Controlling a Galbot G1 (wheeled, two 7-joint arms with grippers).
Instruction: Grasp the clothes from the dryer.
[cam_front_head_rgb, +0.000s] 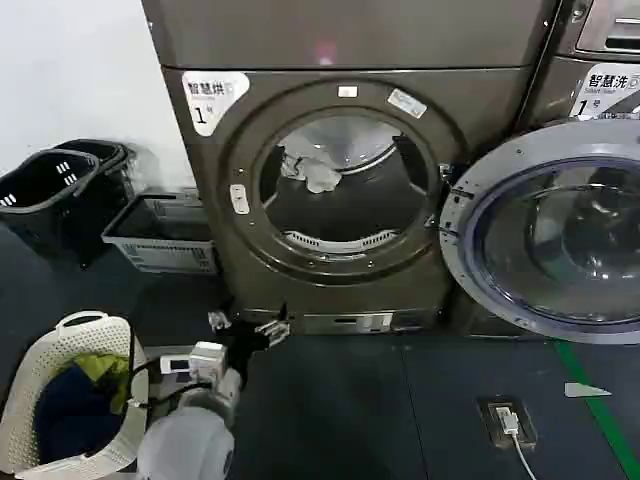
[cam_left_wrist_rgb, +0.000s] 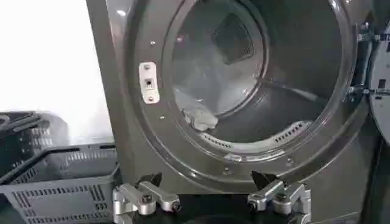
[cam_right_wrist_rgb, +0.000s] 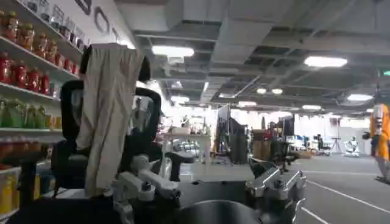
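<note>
A: Head view: left gripper (cam_front_head_rgb: 247, 327) hung low before the dryer (cam_front_head_rgb: 340, 200), fingers spread wide, holding nothing.
B: Clothes (cam_front_head_rgb: 312, 171)?
A: Inside the drum, left of centre. Right gripper (cam_right_wrist_rgb: 210, 189) also spread wide.

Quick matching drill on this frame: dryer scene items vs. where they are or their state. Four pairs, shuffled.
Things:
1. small white fabric bundle
2. round glass-windowed dryer door
3. white woven laundry basket
4. left gripper

Places/states:
A. swung open to the right of the drum mouth
B. on the floor at lower left, holding dark blue and yellow-green garments
C. inside the drum, at its left side
D. fingers open, low in front of the dark bronze-grey dryer

Pairs: 1-C, 2-A, 3-B, 4-D
</note>
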